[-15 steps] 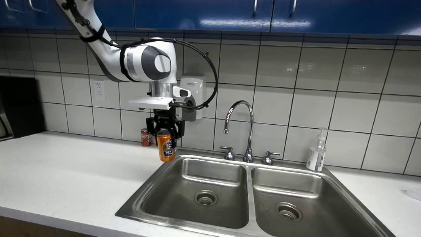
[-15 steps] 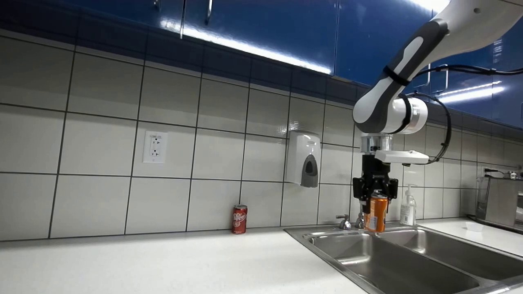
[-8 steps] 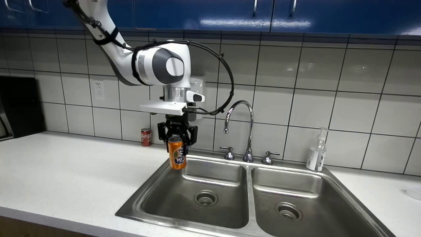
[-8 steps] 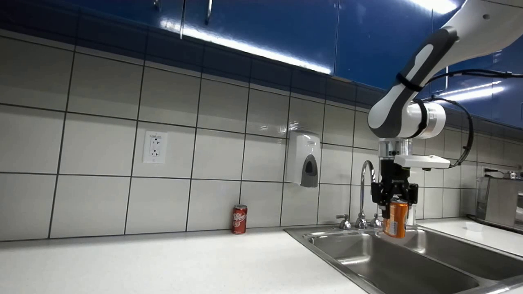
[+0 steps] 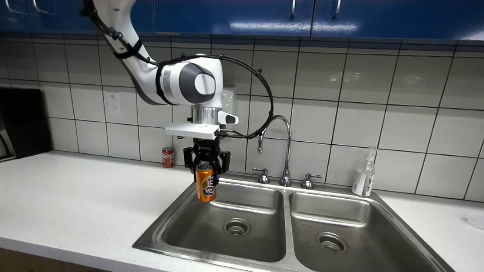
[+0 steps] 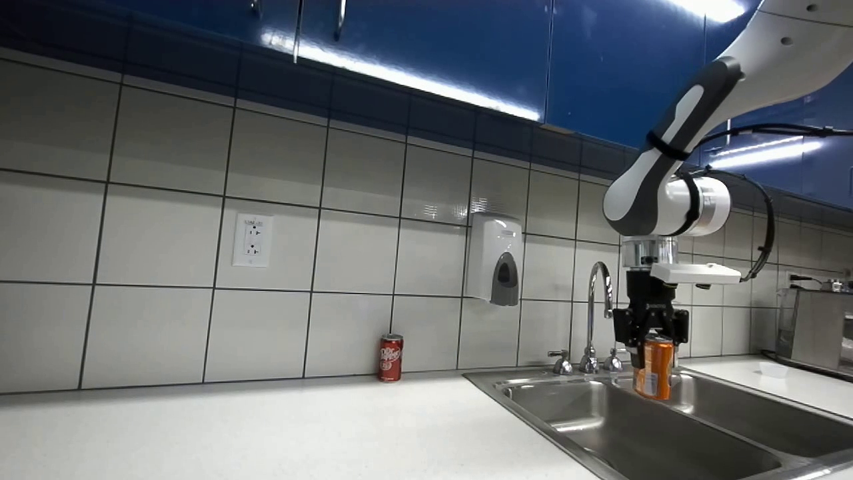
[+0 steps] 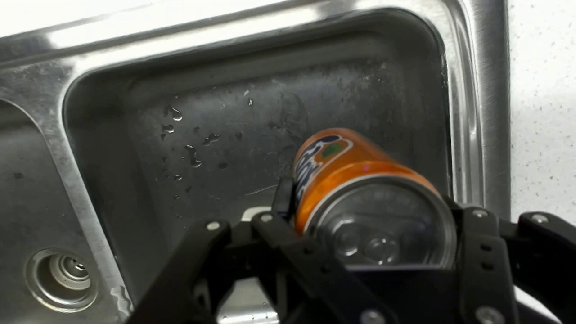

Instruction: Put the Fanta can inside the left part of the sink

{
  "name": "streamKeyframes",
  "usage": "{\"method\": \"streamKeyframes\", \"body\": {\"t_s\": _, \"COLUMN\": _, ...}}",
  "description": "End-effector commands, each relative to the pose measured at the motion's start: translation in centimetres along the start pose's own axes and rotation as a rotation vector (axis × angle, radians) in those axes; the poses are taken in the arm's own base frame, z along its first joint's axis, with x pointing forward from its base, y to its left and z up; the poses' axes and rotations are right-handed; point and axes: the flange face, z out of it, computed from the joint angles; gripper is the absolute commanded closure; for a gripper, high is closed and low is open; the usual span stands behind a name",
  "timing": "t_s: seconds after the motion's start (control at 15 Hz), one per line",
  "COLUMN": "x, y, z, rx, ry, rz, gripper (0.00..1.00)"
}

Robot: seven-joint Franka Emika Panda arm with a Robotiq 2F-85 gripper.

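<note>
Apparently, the bigger portion of the task is done; the claw [image 5: 206, 179] pinches the Fanta can [image 5: 204, 190], which hangs from it, almost upright and free of the worktop [image 5: 94, 196]; the wrist view shows the left part of the sink [image 7: 270, 108] beneath the claw, so the carrying looks nearly finished; whether the can's lower end reaches inside, I cannot tell; there remains, I judge, to lower it, spread the claw and withdraw; the red can [image 6: 390, 358] stands well apart from the claw.
</note>
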Motion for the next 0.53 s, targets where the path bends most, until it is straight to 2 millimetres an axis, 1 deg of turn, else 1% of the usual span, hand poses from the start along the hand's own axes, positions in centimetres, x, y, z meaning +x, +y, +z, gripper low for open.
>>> {"method": "streamKeyframes", "body": {"t_s": 0.0, "x": 0.9, "y": 0.8, "z": 0.4, "rx": 0.002, "ry": 0.005, "rz": -0.032, "gripper": 0.6}}
{"method": "streamKeyframes", "body": {"t_s": 0.47, "x": 2.7, "y": 2.0, "z": 2.1, "rx": -0.016, "ry": -0.02, "rz": -0.06, "gripper": 0.6}}
